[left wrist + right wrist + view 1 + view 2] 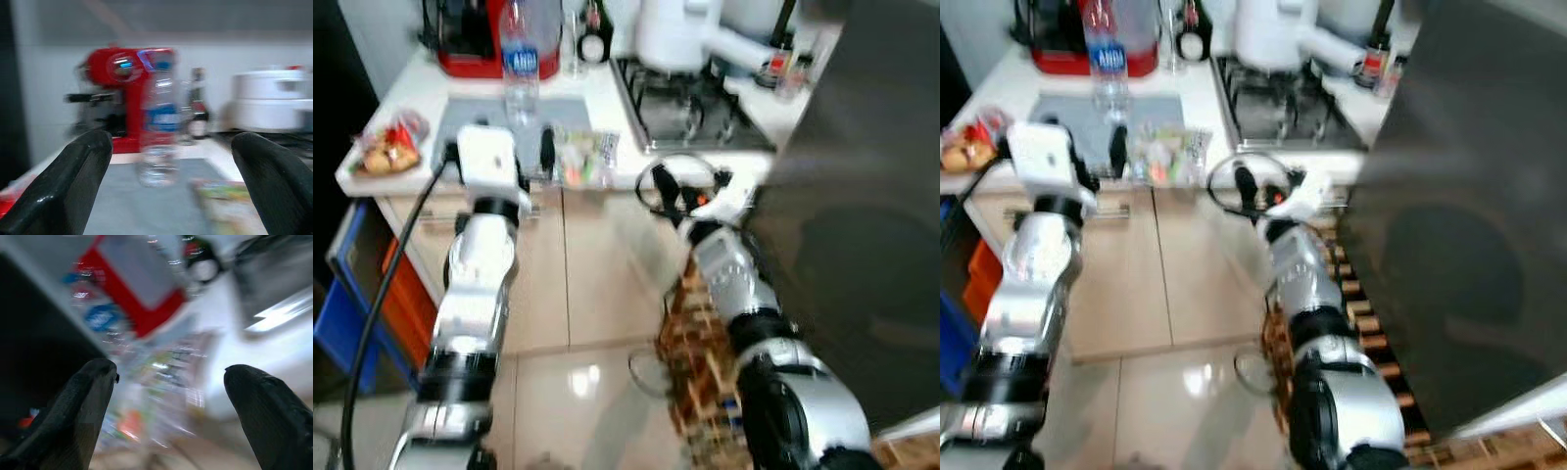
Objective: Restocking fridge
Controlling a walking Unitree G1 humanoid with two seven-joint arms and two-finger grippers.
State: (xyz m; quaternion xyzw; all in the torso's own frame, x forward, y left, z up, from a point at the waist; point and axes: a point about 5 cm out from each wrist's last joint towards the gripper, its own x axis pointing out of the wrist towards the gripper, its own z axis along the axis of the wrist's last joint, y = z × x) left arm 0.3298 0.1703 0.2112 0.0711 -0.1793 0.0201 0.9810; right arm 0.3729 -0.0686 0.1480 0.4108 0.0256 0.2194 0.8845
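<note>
Standing on the grey mat (563,116) of the white counter (411,88), the clear water bottle (520,61) with its blue label rises just beyond the left gripper (499,152), whose fingers (73,181) are spread apart with nothing between them, the red coffee machine (122,93) behind it. A clear packet of food (585,157) lies beside those fingers. Further right, the right gripper (680,191) hangs released before the counter edge, near the gas hob (690,113) and the dark fridge door (862,245).

Shiny silver arms with black joint bands, white boxy wrist block, black cable looping off it, chunky black fingers (73,181).
</note>
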